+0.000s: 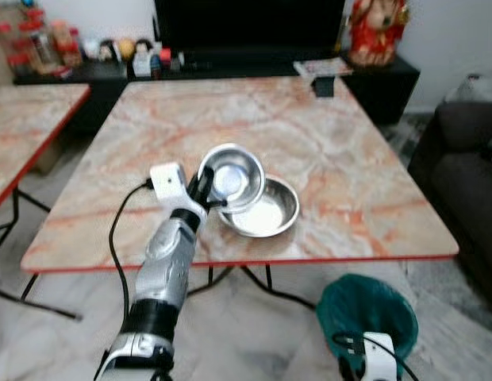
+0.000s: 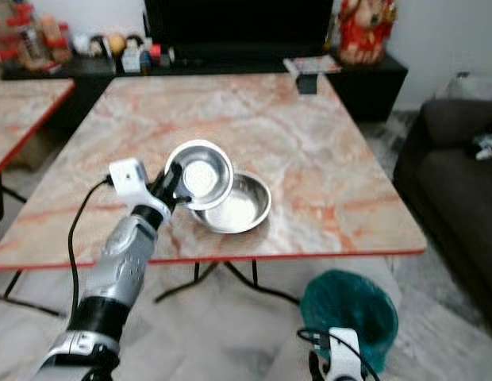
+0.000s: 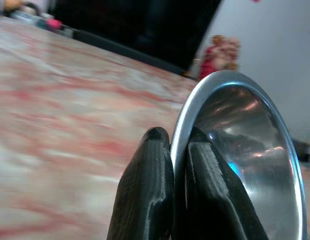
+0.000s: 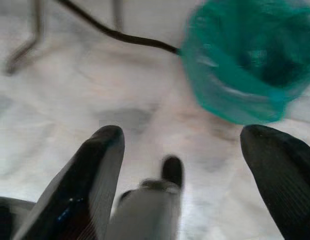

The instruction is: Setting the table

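L gripper (image 1: 205, 190) clamped on rim of small steel bowl (image 1: 234, 176), fingers (image 3: 150, 190) pinching rim either side. Bowl tilted, held above marble table (image 1: 325, 143), overlapping 10 o'clock edge of larger steel bowl (image 1: 270, 213), which sits near table's front edge. R gripper (image 4: 182, 165) hangs low, fingers wide apart, over floor; green bin (image 4: 245, 60) at its 1 o'clock.

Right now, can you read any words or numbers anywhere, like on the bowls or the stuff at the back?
No text can be read.
Steel bowl held by the left gripper: no marking visible.
Second bowl on the marble table: plain.
Bottles and jars on the low shelf: labels too blurred.
Printed sheet at the table's far edge: too small and blurred.
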You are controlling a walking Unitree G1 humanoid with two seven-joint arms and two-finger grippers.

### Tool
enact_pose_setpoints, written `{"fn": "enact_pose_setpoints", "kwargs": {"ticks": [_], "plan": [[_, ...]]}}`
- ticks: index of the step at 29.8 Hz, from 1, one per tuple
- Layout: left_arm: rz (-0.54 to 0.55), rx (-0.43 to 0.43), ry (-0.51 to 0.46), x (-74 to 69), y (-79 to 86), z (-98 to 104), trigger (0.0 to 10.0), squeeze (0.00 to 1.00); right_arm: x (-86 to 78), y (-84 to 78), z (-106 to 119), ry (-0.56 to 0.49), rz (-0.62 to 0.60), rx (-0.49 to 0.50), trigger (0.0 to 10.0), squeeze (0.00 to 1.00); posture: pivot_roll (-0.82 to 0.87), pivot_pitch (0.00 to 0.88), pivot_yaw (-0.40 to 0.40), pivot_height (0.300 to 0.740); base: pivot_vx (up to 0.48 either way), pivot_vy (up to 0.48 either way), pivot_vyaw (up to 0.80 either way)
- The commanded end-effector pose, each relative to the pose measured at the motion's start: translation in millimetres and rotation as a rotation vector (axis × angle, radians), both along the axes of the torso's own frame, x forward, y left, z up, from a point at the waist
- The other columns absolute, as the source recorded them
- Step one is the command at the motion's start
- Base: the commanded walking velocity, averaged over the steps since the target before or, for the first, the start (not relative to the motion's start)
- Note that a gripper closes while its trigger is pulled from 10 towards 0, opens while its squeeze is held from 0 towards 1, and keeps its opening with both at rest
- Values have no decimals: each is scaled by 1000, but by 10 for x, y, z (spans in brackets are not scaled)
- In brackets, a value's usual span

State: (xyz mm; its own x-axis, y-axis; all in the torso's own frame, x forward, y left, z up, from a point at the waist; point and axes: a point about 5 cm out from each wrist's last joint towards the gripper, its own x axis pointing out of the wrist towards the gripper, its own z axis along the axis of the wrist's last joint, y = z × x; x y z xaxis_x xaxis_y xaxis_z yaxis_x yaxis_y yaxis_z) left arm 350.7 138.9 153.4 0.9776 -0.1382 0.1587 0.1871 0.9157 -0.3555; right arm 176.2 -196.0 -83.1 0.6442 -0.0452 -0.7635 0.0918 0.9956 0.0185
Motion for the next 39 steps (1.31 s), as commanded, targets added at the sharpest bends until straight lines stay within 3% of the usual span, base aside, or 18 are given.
{"fn": "enact_pose_setpoints", "kwargs": {"ticks": [1, 10, 23, 39], "plan": [[-11, 12, -24, -4, -57, 58, 10000, 0, 7, -46, 11, -6, -17, -7, 10000, 0, -6, 0, 17, 740, 0, 0, 0], [-24, 2, -42, -2, -76, 113, 10000, 0, -12, -12, -6, 6, -32, 3, 10000, 0, -3, 0, 29, 740, 0, 0, 0], [-58, 2, -43, -28, -133, 121, 10000, 0, -4, 44, -12, 7, -26, 15, 10000, 0, 11, 0, 33, 740, 0, 0, -641], [-87, 22, -52, -48, -208, 142, 10000, 0, -3, 75, -16, 8, -26, 21, 10000, 0, 14, 0, 44, 740, 136, 0, 0]]}}
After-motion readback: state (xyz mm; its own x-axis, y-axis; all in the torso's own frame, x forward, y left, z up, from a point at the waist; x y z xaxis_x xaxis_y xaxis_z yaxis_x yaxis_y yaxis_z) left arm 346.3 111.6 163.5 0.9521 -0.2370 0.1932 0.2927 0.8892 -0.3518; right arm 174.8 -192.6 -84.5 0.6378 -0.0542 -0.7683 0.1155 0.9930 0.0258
